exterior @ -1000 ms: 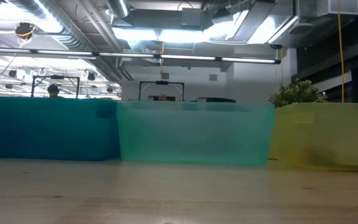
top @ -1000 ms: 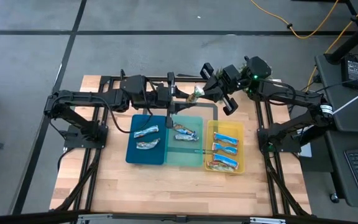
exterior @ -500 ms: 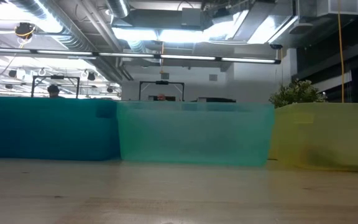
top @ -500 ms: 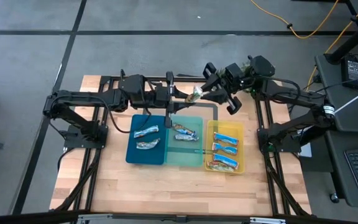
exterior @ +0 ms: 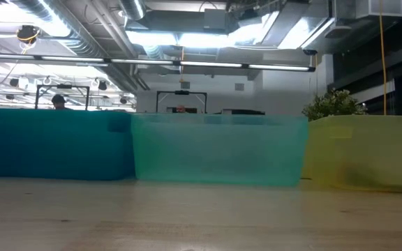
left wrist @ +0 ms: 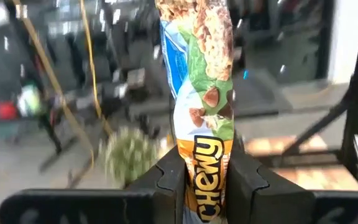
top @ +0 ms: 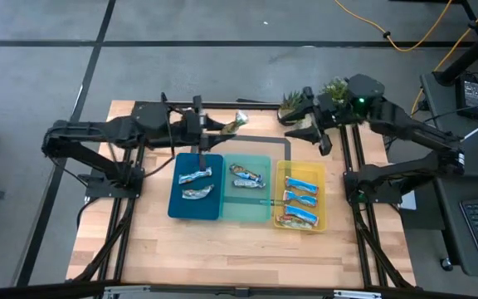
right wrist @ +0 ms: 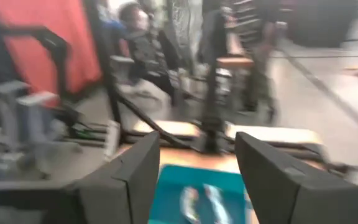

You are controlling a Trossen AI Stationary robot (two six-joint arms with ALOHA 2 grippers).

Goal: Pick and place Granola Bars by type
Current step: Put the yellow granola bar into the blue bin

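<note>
Left to right on your desk (top: 222, 241). Left pincer (top: 221, 127) sits over the far edge, above the back of the dark-blue tray (top: 181, 203), clamped on one granola bar (top: 236, 121). Left wrist view shows that bar (left wrist: 199, 93) upright between the two fingers (left wrist: 166, 177), gripped at its lower end: green, blue and orange wrapper, "Chewy" printed on it.

Dark-blue tray holds two blue-and-silver bars (top: 195, 176), one behind the other. Teal tray (top: 239, 212) just beside it holds two more (top: 248, 177), close together in its far half. Yellow tray (top: 319, 223) next to that holds four (top: 300, 198), stacked front to back. The trays touch side by side; low view shows only their walls in a row, contents hidden.

Right pincer (top: 312, 130) is over the far right of the desk, behind the yellow tray, fingers (right wrist: 129, 177) spread apart with nothing between them. You can see the dark-blue tray with two bars (right wrist: 201, 202) through the gap in the right wrist view. A small green plant (top: 334, 87) sits at the far right edge near that arm.
</note>
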